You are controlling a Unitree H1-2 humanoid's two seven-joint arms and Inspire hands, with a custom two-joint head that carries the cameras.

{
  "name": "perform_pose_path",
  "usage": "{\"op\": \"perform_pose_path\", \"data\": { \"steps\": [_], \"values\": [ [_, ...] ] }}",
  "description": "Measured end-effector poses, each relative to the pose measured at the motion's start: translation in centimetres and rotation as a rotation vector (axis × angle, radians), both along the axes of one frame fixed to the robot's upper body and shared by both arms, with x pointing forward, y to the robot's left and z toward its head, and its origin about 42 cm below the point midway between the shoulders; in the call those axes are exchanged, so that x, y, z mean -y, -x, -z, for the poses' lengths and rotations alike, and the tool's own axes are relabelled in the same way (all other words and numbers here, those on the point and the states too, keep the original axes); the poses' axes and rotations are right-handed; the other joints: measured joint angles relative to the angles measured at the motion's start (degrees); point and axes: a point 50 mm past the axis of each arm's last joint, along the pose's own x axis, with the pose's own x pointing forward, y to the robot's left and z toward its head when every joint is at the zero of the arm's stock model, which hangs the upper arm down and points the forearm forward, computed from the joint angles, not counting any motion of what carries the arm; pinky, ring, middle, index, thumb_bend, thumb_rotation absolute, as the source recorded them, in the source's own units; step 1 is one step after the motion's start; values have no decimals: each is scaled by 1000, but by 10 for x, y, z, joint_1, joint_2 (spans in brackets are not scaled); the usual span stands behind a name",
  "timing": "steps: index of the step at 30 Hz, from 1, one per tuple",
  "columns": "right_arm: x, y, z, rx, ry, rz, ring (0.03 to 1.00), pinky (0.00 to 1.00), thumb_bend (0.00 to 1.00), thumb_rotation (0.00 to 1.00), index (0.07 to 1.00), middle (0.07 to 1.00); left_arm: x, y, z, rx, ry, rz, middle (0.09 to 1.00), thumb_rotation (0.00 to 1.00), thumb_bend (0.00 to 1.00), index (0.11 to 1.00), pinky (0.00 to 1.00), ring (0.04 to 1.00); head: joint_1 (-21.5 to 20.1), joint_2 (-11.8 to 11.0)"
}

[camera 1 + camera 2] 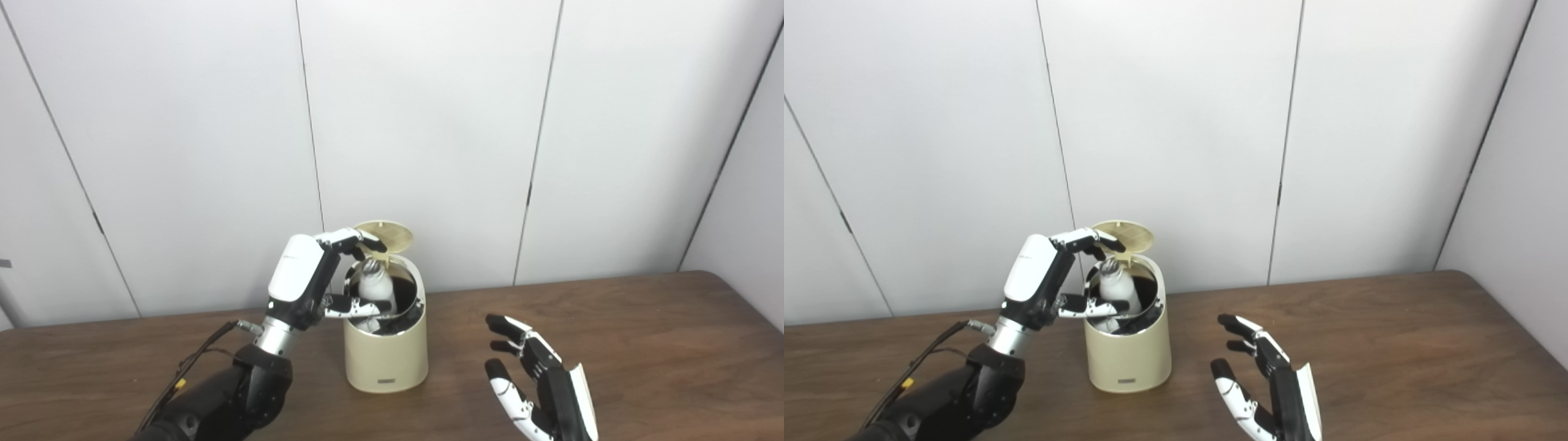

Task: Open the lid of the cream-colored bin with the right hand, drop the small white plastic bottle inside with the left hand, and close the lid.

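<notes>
White panelled wall behind brown worktop. Cream bin stood centre, lid tipped up at back. Bottle held upright in bin mouth by left robot hand, positioned for release. Right robot hand kept clear beside bin, fingers spread, empty.

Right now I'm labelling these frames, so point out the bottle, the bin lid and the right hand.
bottle (375,288): left eye view, on its white body inside the bin's mouth.
bin lid (392,236): left eye view, on the raised lid's underside.
right hand (1268,383): right eye view, on the open palm.
</notes>
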Motion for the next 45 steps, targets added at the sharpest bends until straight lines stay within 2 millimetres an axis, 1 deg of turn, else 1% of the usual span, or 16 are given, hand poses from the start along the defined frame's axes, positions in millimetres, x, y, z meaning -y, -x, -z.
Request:
{"op": "perform_pose_path", "data": {
  "steps": [6, 15, 18, 19, 20, 21, 22, 23, 25, 26, 29, 31, 35, 40, 43, 45],
  "values": [
    [0, 0, 0, 1, 2, 1, 783, 690, 176, 553, 724, 778, -1, 0, -3, -46, 20, 14, 658, 265, 1000, 655, 577, 651, 0, 1],
    [0, 0, 0, -1, 2, 4, 789, 694, 170, 553, 728, 782, -1, 1, 1, -89, 20, 20, 652, 298, 1000, 649, 576, 649, 1, 4],
    [0, 0, 0, -2, 6, 5, 787, 689, 174, 559, 723, 778, -1, 0, 0, -84, 20, 19, 651, 325, 1000, 647, 571, 646, 2, 4],
    [0, 0, 0, -2, 6, 6, 787, 686, 177, 560, 723, 779, -1, 1, 0, -79, 17, 19, 647, 368, 984, 642, 562, 641, 3, 4],
    [0, 0, 0, -2, 6, 6, 786, 683, 177, 563, 726, 780, -1, 1, 0, -66, 13, 16, 637, 496, 841, 630, 540, 630, 4, 4],
    [0, 0, 0, -3, 5, 6, 786, 684, 177, 564, 728, 780, -1, 2, 1, -49, 11, 12, 632, 560, 739, 624, 530, 624, 4, 4],
    [0, 0, 0, -3, 5, 6, 787, 687, 178, 565, 730, 779, 0, 3, 1, -30, 13, 8, 622, 648, 569, 613, 517, 614, 5, 6],
    [0, 0, 0, -5, 5, 6, 787, 687, 178, 565, 731, 779, 0, 5, 2, -11, 16, 8, 616, 697, 453, 606, 510, 608, 6, 4],
    [0, 0, 0, -7, 5, 6, 786, 689, 182, 565, 725, 775, 4, 11, 0, 22, 31, 25, 601, 752, 288, 589, 496, 594, 7, 4],
    [0, -1, 0, -10, 4, 6, 785, 687, 180, 562, 722, 773, 7, 15, -1, 32, 48, 38, 595, 753, 243, 583, 492, 589, 7, 4],
    [0, -2, 0, -12, 0, 5, 781, 683, 176, 551, 716, 771, 12, 24, -1, 33, 94, 64, 587, 686, 173, 576, 478, 581, 8, 4],
    [-1, -2, -1, -11, -1, 3, 787, 692, 168, 545, 726, 777, 11, 30, 2, 5, 129, 75, 589, 662, 173, 575, 468, 582, 11, 5],
    [0, -3, -1, -10, 0, 2, 790, 701, 161, 530, 730, 777, 4, 39, 4, -52, 196, 85, 575, 683, 180, 562, 451, 561, 14, 5],
    [1, -6, -3, -4, -1, -2, 788, 687, 163, 563, 724, 779, -11, 52, 7, -26, 264, 57, 525, 552, 96, 520, 431, 509, 18, 4],
    [3, -8, -5, -1, -20, -16, 797, 716, 159, 467, 725, 786, -15, 62, 7, -16, 302, 59, 536, 704, 154, 525, 440, 514, 26, 3],
    [6, -10, -6, 2, -38, -24, 803, 743, 156, 412, 732, 790, -19, 69, 7, -29, 342, 63, 541, 737, 188, 528, 455, 528, 27, -2]
  ]
}}
